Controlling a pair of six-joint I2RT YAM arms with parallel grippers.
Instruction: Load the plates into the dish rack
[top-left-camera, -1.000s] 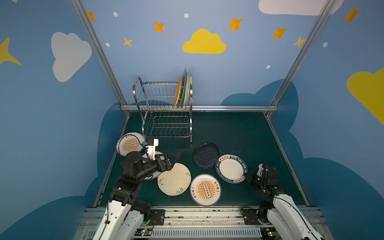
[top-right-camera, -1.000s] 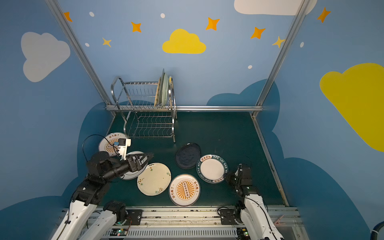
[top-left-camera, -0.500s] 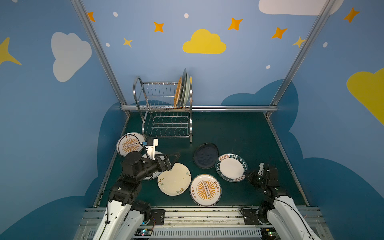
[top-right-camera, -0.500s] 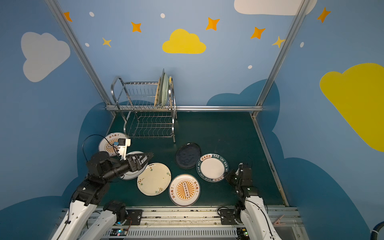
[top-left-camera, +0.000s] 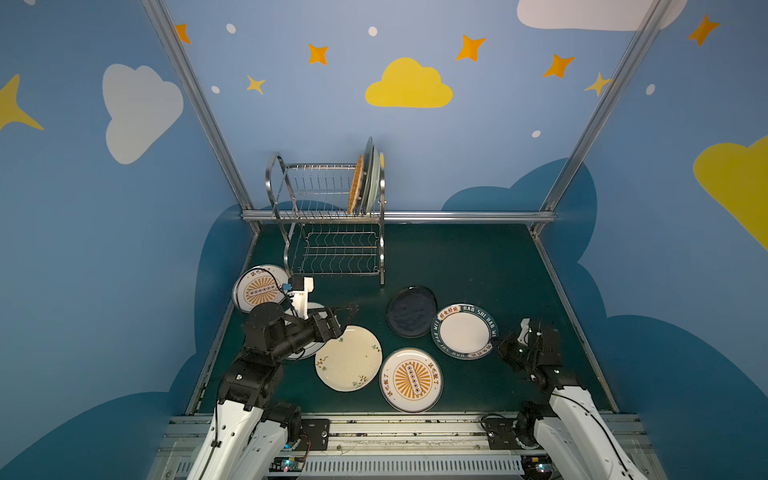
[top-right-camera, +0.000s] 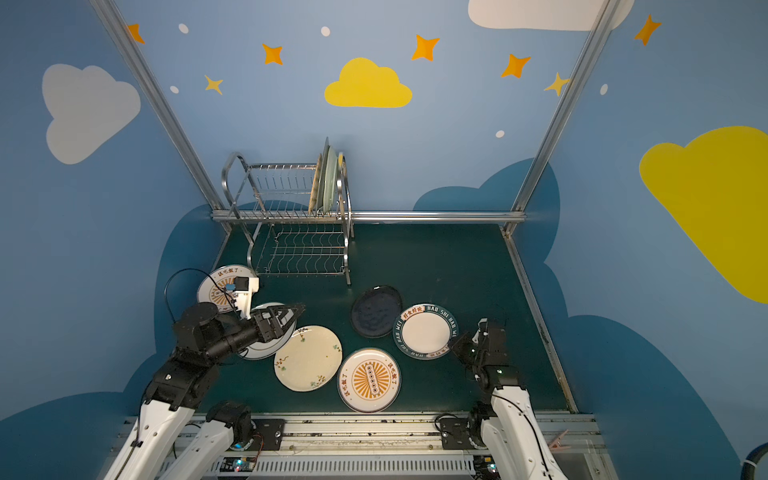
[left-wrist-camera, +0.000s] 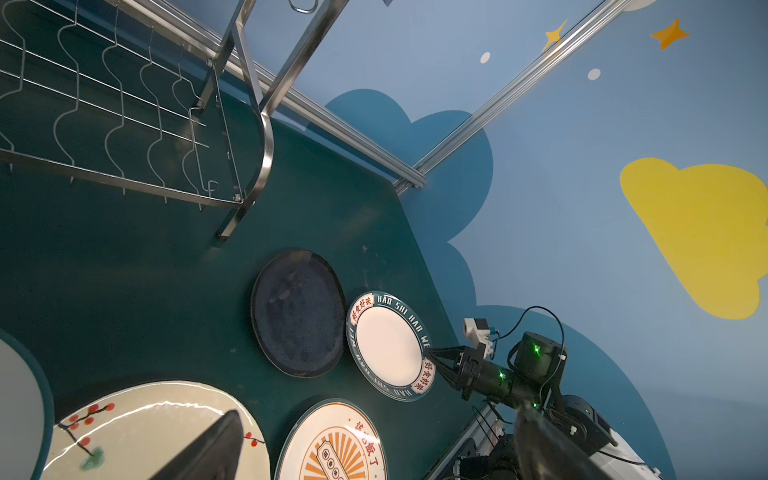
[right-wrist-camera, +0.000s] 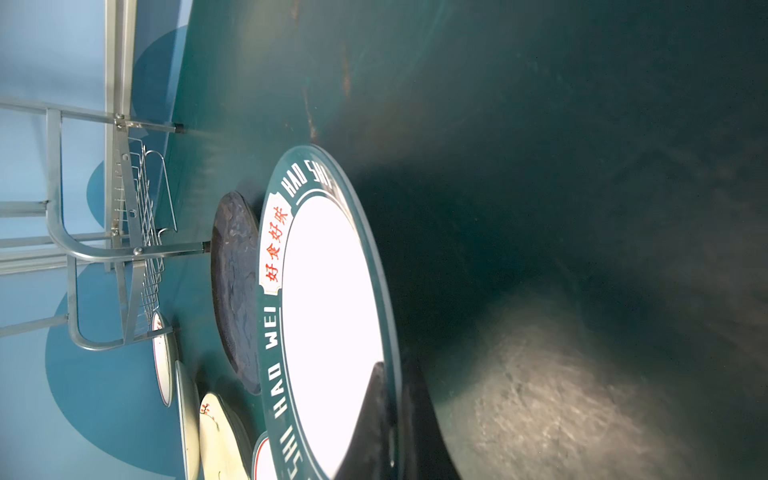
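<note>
The steel dish rack (top-left-camera: 332, 195) (top-right-camera: 291, 195) stands at the back with a yellow woven plate (top-left-camera: 355, 183) and pale green plates (top-left-camera: 371, 174) upright at its upper tier's right end. My right gripper (top-left-camera: 498, 347) (right-wrist-camera: 392, 374) is shut on the near-right rim of the teal-rimmed white plate (top-left-camera: 463, 330) (right-wrist-camera: 328, 311), which overlaps the black plate (top-left-camera: 411, 309). My left gripper (top-left-camera: 349, 320) (left-wrist-camera: 374, 449) hangs open and empty above the cream floral plate (top-left-camera: 348, 357). A white plate (top-left-camera: 316, 309) lies partly hidden under the left arm.
Two orange-sunburst plates lie flat, one at the front middle (top-left-camera: 411, 380) and one at the left beside the rack's foot (top-left-camera: 257, 286). Blue walls with metal rails (top-left-camera: 457, 216) enclose the green table (top-left-camera: 478, 266). The rack's wavy lower shelf (top-left-camera: 338, 253) holds nothing.
My right arm has shifted slightly at the teal-rimmed plate's rim and its jaws have pinched tighter. The plate has shifted slightly toward the back, and the left arm has not visibly moved.
</note>
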